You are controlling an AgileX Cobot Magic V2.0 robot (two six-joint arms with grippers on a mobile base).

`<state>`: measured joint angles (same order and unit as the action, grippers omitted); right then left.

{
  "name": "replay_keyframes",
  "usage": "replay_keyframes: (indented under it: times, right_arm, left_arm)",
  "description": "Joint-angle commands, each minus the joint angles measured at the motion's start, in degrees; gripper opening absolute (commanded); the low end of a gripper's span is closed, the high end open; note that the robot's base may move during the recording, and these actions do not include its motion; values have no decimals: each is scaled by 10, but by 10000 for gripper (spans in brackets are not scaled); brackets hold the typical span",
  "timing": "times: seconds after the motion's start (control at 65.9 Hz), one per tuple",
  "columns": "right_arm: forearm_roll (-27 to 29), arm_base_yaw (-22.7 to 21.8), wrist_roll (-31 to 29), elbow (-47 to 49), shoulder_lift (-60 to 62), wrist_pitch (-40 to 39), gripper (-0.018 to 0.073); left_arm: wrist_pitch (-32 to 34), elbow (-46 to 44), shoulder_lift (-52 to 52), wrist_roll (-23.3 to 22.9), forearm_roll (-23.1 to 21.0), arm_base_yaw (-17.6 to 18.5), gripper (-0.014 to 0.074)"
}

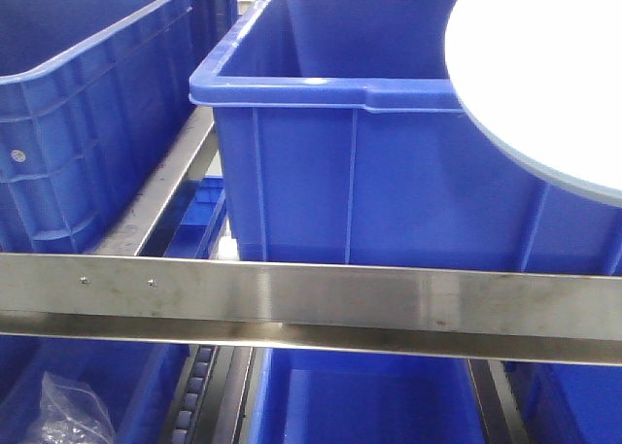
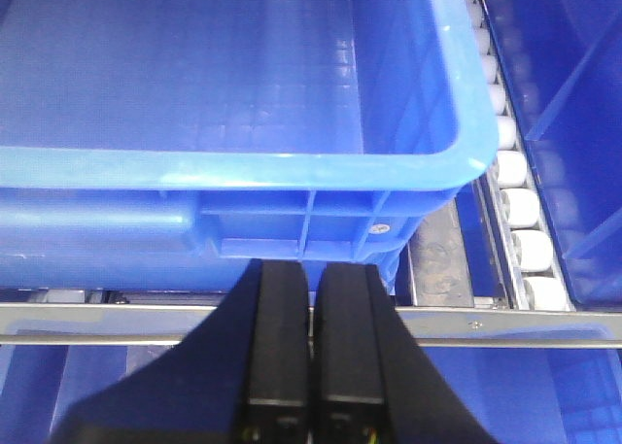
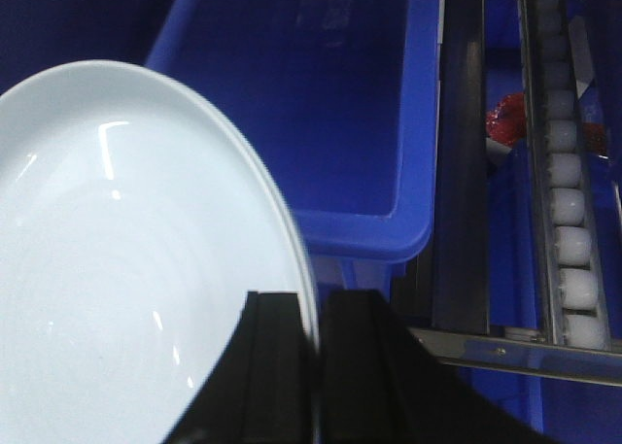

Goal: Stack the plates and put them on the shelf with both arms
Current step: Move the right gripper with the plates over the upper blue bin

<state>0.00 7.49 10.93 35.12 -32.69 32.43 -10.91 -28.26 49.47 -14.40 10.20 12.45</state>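
A glossy pale white-blue plate (image 3: pixel 126 269) fills the left of the right wrist view. My right gripper (image 3: pixel 316 313) is shut on its rim, one finger over the plate's face and one behind the edge. In the front view the same plate (image 1: pixel 544 75) hangs at the upper right, over the near corner of a blue bin (image 1: pixel 389 172). I cannot tell whether another plate lies beneath it. My left gripper (image 2: pixel 313 279) is shut with nothing between its fingers, just in front of the near wall of a blue bin (image 2: pixel 243 172) and above the shelf rail.
A steel shelf rail (image 1: pixel 311 303) runs across the front, with more blue bins above and below it. A second bin (image 1: pixel 78 104) stands at the left. Roller tracks (image 3: pixel 569 211) run beside the bins. A plastic bag (image 1: pixel 68 415) lies in the lower left bin.
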Motion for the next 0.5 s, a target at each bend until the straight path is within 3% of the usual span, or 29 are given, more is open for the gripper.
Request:
replay_keyframes:
  times: [0.0, 0.486]
  right_arm:
    - [0, -3, -3, 16, 1, -52, 48]
    - [0, -3, -3, 16, 1, -70, 48]
  left_arm:
    - [44, -16, -5, -5, 1, 0, 89]
    - [44, -16, -5, -5, 1, 0, 89]
